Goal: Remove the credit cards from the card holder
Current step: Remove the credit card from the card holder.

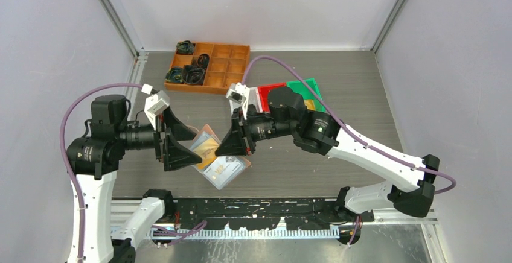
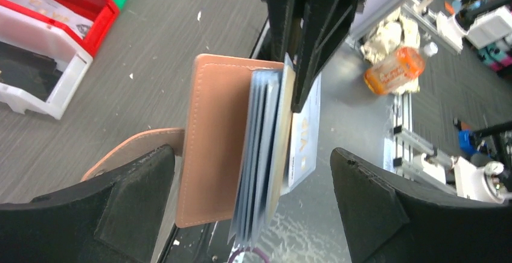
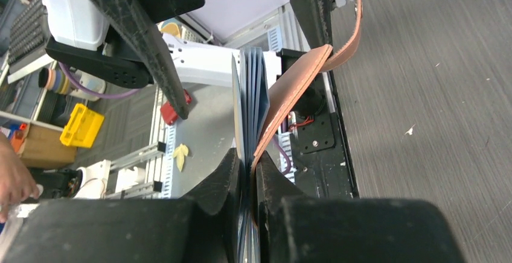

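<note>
The salmon-pink card holder (image 1: 212, 154) hangs in the air between the two arms, above the table's near part. My right gripper (image 1: 234, 143) is shut on one end of it, pinching the cover and the bluish sleeves (image 3: 250, 94) together. In the right wrist view the cover (image 3: 290, 94) bows away from the sleeves, with the snap tab (image 3: 356, 28) beyond. My left gripper (image 2: 250, 154) is open, one finger (image 2: 133, 202) on each side of the holder, and touches nothing. A pale credit card (image 2: 305, 136) sits inside a clear sleeve. An orange card (image 1: 207, 148) shows from above.
An orange compartment tray (image 1: 208, 66) with black items stands at the back. Red (image 1: 270, 91) and green (image 1: 305, 89) bins sit behind the right arm, and a white bin (image 2: 36, 88) lies beside the red one. The black rail (image 1: 259, 205) runs along the near edge.
</note>
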`<state>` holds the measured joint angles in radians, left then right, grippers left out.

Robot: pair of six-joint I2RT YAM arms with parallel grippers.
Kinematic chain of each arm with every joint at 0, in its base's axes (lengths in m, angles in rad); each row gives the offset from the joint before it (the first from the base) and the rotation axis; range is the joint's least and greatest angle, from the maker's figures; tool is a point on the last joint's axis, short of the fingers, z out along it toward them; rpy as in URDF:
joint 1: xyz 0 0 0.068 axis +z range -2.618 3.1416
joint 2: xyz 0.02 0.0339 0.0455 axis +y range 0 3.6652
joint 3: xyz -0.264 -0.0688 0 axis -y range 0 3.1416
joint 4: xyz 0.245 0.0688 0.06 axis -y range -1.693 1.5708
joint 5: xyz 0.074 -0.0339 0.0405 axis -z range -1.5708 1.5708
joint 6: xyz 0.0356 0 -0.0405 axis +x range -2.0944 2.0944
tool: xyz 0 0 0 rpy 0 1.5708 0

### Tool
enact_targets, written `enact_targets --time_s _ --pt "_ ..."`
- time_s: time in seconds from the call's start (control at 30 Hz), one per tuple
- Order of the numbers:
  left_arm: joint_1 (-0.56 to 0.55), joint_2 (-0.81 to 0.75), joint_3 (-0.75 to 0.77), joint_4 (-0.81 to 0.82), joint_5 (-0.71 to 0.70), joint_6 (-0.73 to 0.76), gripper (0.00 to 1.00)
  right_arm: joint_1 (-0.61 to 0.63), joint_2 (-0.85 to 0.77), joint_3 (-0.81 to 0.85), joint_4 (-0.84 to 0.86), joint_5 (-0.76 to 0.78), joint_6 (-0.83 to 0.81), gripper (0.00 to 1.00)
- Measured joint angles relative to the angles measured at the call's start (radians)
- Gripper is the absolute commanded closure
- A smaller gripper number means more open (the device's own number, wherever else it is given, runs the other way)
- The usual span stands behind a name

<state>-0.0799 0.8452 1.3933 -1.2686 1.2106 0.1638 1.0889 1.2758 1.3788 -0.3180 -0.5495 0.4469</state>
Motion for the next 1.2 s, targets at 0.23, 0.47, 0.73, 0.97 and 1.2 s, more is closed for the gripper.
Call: enact_targets --time_s 0.23,0.47,0.73,0.97,1.2 --pt "-0.028 -0.023 -0.029 -0.095 -0.061 0.167 0.0 0.001 0.086 0.083 -0.099 -0.069 -0.043 0.99" --pt "-0.03 -0.06 -0.028 -0.029 -0.202 0.211 0.0 0.007 0.111 0.116 -0.193 -0.083 -0.099 0.99" --pt "-0.03 0.024 0.159 -0.044 -0.126 0.207 0.0 0.022 0.111 0.117 -0.251 -0.08 -0.151 0.99" --pt "-0.043 0.045 0.046 -0.112 -0.043 0.175 0.0 0.037 0.113 0.163 -0.3 -0.075 -0.19 0.99" --pt "-0.089 0.04 -0.044 -0.127 -0.035 0.126 0.02 0.054 0.133 0.215 -0.328 -0.061 -0.229 0.99"
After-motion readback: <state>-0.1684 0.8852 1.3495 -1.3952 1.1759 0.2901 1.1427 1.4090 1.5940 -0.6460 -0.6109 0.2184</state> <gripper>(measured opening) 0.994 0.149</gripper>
